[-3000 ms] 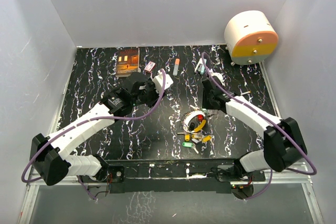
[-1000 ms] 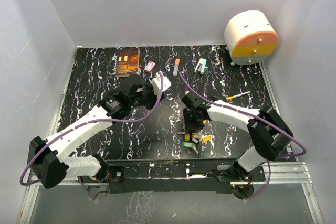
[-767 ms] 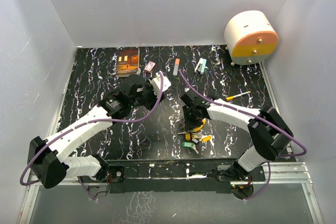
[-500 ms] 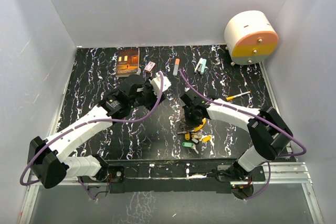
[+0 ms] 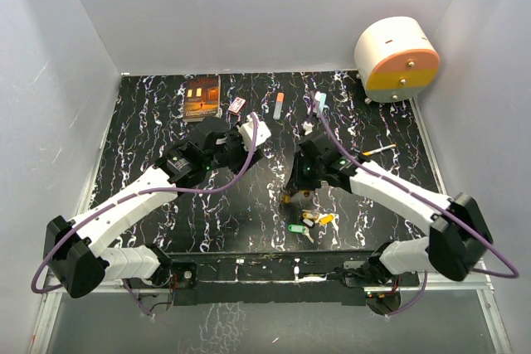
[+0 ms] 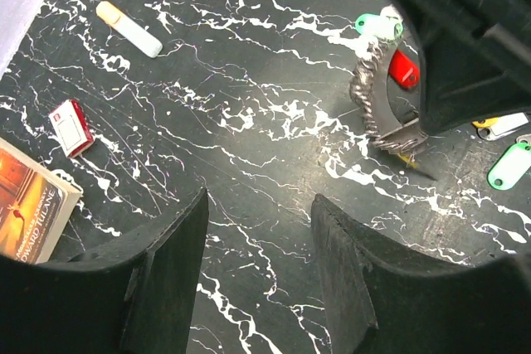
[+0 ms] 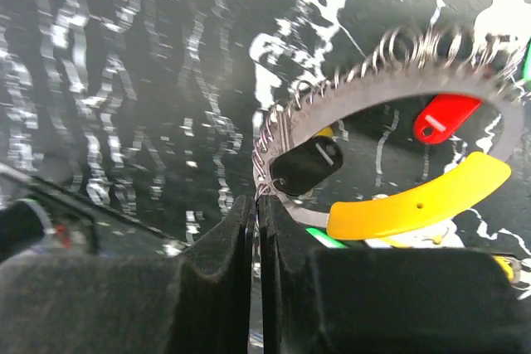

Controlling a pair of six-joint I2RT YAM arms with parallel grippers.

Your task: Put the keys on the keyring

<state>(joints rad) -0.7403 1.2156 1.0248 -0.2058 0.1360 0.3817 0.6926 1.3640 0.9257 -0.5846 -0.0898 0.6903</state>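
Silvery keyring (image 7: pixel 373 93), edged with small wire coils, is pinched at its rim between the fully closed fingers of the right gripper (image 7: pixel 256 205). A curved yellow piece (image 7: pixel 419 203), a red key head (image 7: pixel 444 115) and a black tag (image 7: pixel 305 165) show within or against the ring's outline. From the left wrist camera the ring appears nearly edge-on beneath the right gripper, tilted up from the black, white-veined tabletop (image 5: pixel 141 122); whether its lower end touches the surface cannot be told. Several keys (image 5: pixel 309 221) with green and yellow heads lie loose on the tabletop, just beside the ring on its near side. The left gripper (image 6: pixel 257 271) hovers to the left of the ring, its fingers partly spread with nothing between them. Along the far edge of the tabletop lie a book (image 5: pixel 202 97), a small red-and-white box (image 5: pixel 236 105) and an orange-tipped marker (image 5: pixel 278 105). A white-and-orange drum (image 5: pixel 397 57) stands at the far right corner.
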